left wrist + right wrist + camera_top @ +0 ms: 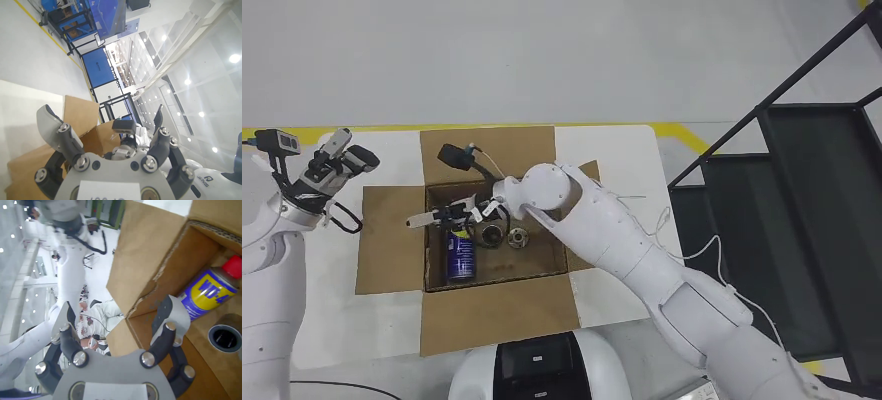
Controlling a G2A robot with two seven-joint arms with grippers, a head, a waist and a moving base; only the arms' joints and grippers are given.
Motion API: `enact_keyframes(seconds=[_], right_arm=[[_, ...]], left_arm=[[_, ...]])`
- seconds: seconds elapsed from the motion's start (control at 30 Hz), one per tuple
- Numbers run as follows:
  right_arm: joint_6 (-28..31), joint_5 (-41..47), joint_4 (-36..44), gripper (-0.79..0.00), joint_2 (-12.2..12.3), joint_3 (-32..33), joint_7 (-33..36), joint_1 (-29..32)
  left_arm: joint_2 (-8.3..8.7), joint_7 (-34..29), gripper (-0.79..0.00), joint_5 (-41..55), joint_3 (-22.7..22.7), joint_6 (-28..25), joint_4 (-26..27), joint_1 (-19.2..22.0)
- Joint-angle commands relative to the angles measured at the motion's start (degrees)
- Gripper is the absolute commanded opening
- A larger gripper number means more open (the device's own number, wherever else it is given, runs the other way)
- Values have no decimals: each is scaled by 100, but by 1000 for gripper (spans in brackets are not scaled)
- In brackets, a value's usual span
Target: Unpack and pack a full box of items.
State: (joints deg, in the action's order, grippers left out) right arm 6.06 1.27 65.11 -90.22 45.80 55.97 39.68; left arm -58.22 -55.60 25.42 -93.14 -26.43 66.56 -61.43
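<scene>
The right end effector (pixel 117 313) is held nearly level over the cardboard box (pixel 390 240). Its fingers are spread wide with nothing between them, and one finger (pixel 171 309) shows in its camera just beside the blue and yellow spray can (pixel 206 292). To me that looks like moving away without the can, which lies on its side close to the box wall. Near it on the box floor sits a dark round tube (pixel 225 338) with a spring visible inside, and a small metal piece (pixel 517 237) lies close by. The flaps are spread flat outward on the tabletop (pixel 627 165), which leaves the opening free for the arm. The left end effector (pixel 337 160) is held up off to the left of the box, fingers also wide apart and empty. I'd guess it is parked there to keep out of the way.
</scene>
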Motion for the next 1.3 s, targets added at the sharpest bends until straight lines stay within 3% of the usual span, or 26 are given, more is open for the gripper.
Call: enact_keyframes(seconds=[0.0, 0.13, 0.27, 0.53, 0.7, 0.83, 1.0, 1.27], right_arm=[[41, 10, 686, 0, 181, 452, 205, 417], [-16, -186, 1984, 0, 488, 1223, 538, 1256], [-112, -367, 2931, 0, 680, 1785, 627, 1914], [-174, -635, 3813, 0, 902, 2573, 389, 2675], [-205, -866, 4330, 0, 1017, 3059, 117, 3122], [-376, -1095, 4786, 0, 1102, 3511, -203, 3613], [-763, -1481, 5189, 0, 1193, 4044, -606, 4284], [-984, -1854, 5559, 0, 1271, 4447, -1241, 5069]], left_arm=[[48, -316, 0, 55, -133, 166, -118, -69], [136, -689, 0, -42, -365, 73, -309, -161], [182, -686, 0, -437, -411, -337, -456, -278], [120, -223, 0, -1291, 136, -1048, -813, -314], [60, -342, 0, -686, 351, -1264, -946, -202], [59, -1040, 0, 518, 287, -1185, -810, -185], [107, -1717, 0, 1595, 182, -508, -180, -300], [44, -2004, 0, 1844, 697, -221, 215, -34]])
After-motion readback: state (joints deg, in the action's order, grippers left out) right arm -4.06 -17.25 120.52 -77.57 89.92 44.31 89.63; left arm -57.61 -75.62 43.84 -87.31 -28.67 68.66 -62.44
